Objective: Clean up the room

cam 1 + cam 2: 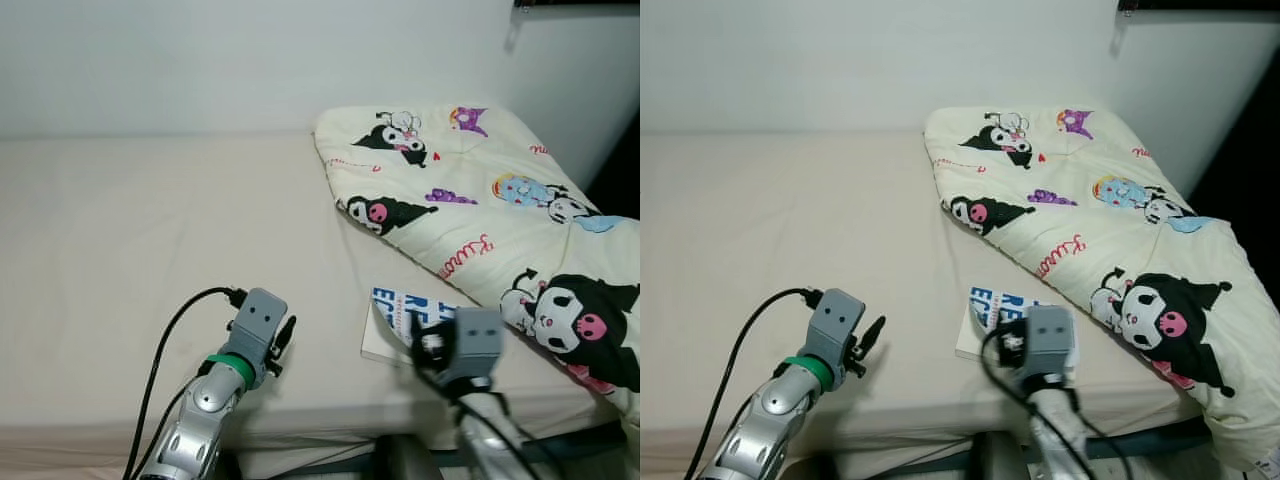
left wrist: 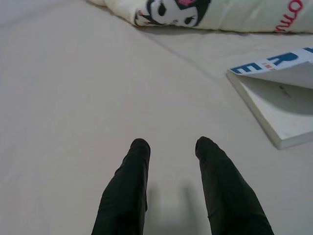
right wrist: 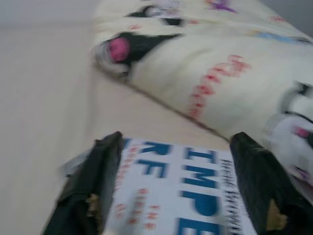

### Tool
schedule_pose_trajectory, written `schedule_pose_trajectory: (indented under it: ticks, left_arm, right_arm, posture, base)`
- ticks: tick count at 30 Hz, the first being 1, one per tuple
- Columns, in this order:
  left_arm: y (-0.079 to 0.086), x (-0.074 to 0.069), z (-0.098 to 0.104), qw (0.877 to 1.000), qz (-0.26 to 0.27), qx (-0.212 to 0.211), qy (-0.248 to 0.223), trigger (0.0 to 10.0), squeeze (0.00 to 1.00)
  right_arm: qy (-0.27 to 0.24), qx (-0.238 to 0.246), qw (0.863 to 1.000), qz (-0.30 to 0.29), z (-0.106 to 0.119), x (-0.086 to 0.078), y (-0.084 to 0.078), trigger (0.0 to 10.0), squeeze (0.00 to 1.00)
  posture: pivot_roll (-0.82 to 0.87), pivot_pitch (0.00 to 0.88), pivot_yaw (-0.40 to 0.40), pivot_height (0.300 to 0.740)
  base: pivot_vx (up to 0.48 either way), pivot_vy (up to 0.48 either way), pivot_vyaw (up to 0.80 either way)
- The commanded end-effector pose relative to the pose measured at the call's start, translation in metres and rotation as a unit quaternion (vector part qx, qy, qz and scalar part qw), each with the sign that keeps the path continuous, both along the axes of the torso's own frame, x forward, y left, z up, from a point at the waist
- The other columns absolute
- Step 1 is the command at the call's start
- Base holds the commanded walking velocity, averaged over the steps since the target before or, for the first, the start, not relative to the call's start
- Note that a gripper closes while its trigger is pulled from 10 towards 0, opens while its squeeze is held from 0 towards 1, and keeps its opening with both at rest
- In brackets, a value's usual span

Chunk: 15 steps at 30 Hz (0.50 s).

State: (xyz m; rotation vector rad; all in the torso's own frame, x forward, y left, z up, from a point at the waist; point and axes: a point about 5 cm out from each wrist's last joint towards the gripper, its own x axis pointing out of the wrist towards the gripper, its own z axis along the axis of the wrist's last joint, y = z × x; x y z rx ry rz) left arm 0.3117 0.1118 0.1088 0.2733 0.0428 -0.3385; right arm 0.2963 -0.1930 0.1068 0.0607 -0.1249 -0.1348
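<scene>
Near the bed's (image 1: pixel 120 260) front edge, the right tool (image 3: pixel 176 186) straddles the book (image 3: pixel 186 196) wide open, gripping nothing; the left tool (image 2: pixel 171 147) hovers half-open over bare sheet.

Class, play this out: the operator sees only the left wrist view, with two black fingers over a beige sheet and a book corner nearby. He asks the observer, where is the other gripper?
Observer: The right gripper is at the book, fingers spread wide, one on each side of the cover.
Operator: Is it gripping the book?
Observer: Not yet; both fingers stand apart from each other, with the blue lettering showing between them.
Operator: What does that cartoon print belong to?
Observer: A cream quilt folded over the right side of the bed, its edge close by the book.
Operator: And my own gripper?
Observer: The left gripper is open, low over bare sheet to the left of the book.
</scene>
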Motion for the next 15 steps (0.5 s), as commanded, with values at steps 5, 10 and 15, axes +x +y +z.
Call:
schedule_pose_trajectory:
  ticks: [5,10,15]
  left_arm:
    - [-0.005,-0.005,-0.003,1.0,-0.02,0.005,0.013,10.0,0.0]
    - [-0.006,-0.007,-0.003,0.999,-0.033,0.013,0.016,10.0,0.0]
    - [-0.002,-0.008,-0.001,0.999,-0.034,0.021,0.014,10.0,0.0]
  right_arm:
    - [0.068,0.214,0.973,-0.047,-0.043,-0.005,-0.034,10.0,1.0]
    - [0.038,0.358,0.933,0.022,-0.045,0.0,-0.023,10.0,1.0]
    - [0.072,0.397,0.915,-0.002,-0.065,-0.008,-0.011,10.0,0.0]
  posture:
    - [-0.12,0.139,0.124,0.59]
    - [-0.1,0.157,0.139,0.59]
    - [-0.09,0.174,0.139,0.59]
  base:
    - [0.0,0.0,0.0]
    - [0.0,0.0,0.0]
    - [0.0,0.0,0.0]
